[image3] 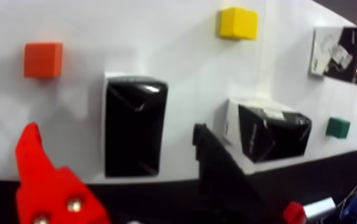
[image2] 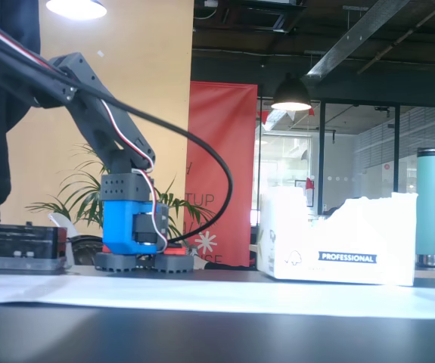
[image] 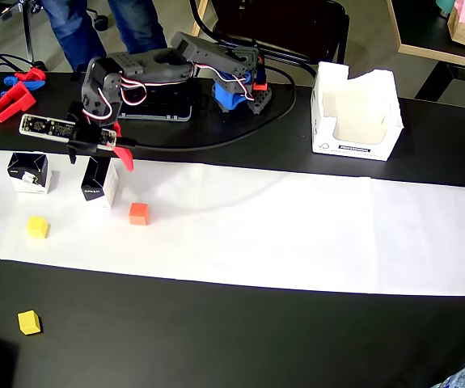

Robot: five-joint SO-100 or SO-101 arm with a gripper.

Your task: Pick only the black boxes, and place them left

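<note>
1. I see a long white paper strip [image: 256, 234] laid across the dark table [image: 216, 339], and the small things sit on it, so they show up well against the white.
2. In the overhead view a small black cardboard box with white sides [image: 99, 182] stands on the paper right under my arm's tip. I think I am about to pick this one.
3. A second black cardboard box [image: 29, 172] stands near it, further to the left in that view. A third black box [image3: 339, 55] lies flat at the far right of the wrist view. I judge these two are already in the left spot, but I can't be sure.
4. A little orange cube [image: 138, 213] sits just beside the first box. A yellow cube [image: 38, 227] is on the paper too, and another yellow cube [image: 28, 322] is down on the bare table. A small green cube [image3: 338, 127] shows in the wrist view. I must leave all of these alone.
5. My gripper [image3: 118, 146] has a red finger [image3: 32, 161] and a black finger [image3: 213, 161]. They are spread wide, wider than the box, one on each side of it.
6. The gripper holds nothing. I can't tell if a finger touches the box yet.
7. A torn white carton [image: 353, 113] stands well apart on the table.
</note>
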